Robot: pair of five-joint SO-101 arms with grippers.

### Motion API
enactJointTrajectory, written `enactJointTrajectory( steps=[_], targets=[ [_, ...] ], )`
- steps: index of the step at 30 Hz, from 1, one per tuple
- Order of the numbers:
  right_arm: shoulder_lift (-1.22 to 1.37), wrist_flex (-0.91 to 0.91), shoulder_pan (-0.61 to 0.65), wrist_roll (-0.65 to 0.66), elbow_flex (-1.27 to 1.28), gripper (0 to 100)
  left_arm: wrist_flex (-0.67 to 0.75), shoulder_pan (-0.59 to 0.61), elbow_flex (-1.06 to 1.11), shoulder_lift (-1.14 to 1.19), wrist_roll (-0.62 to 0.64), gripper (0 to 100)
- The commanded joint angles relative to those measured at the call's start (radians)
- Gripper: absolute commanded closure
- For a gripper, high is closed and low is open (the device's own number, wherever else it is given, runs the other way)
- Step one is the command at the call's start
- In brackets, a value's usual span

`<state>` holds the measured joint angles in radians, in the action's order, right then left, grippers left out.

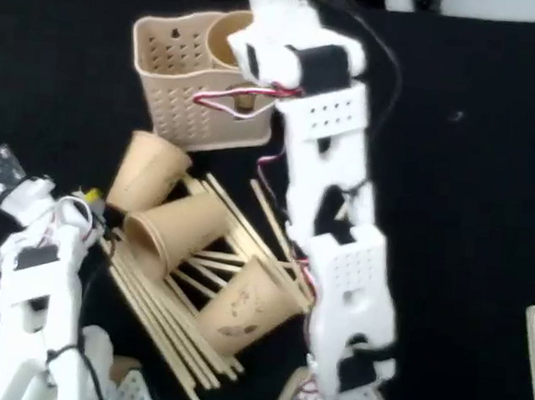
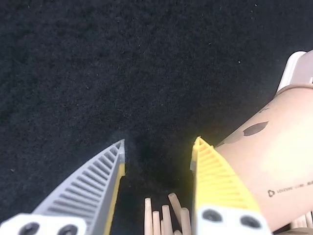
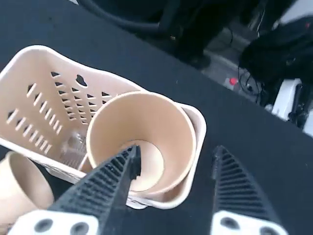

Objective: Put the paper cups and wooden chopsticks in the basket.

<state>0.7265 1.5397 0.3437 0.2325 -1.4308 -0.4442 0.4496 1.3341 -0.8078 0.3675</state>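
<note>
The right gripper [image 3: 176,149] hangs part open and empty over the basket [image 3: 44,78]. One finger is above the mouth of the upright cup [image 3: 146,117] standing in the basket's corner, and the other is out past the rim. The left gripper [image 2: 159,142] is also part open and empty, low over the black table [image 2: 98,54]. The ends of the wooden chopsticks [image 2: 164,218] lie between its fingers, and a tipped cup [image 2: 274,152] lies just beside its yellow finger [image 2: 210,181]. In the high view, three paper cups [image 1: 177,230] lie on their sides across the chopstick pile, near the basket.

The cups look light and thin-walled, so they are likely to roll and to crush under a hard squeeze. The best hold is probably the rim, one finger inside, closed gently. The chopsticks look stiff, slim and smooth. Pinched near the middle they should stay level, but held by an end they may swing or slip
</note>
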Motion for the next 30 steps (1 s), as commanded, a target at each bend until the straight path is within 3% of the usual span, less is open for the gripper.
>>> enactJointTrajectory(
  steps=[1,6,12,16,22,30],
  targets=[
    [-0.018,0.000,0.006,-0.025,-0.008,76.2,0.015,0.012,-0.008,-0.021,0.002,78],
    [-0.022,0.044,0.003,-0.031,-0.018,77.0,0.012,0.013,-0.008,-0.021,0.002,78],
    [-0.097,0.229,0.017,-0.028,-0.251,77.2,0.012,0.013,-0.010,-0.021,0.002,78],
    [-0.185,0.219,-0.060,-0.043,-0.202,77.2,0.011,0.013,-0.008,-0.021,0.002,78],
    [-0.159,0.219,-0.155,-0.330,-0.104,77.2,0.014,0.013,-0.008,-0.021,0.002,78],
    [-0.039,0.186,-0.063,-0.304,-0.021,76.9,0.015,0.013,-0.008,-0.021,0.002,78]
  ],
)
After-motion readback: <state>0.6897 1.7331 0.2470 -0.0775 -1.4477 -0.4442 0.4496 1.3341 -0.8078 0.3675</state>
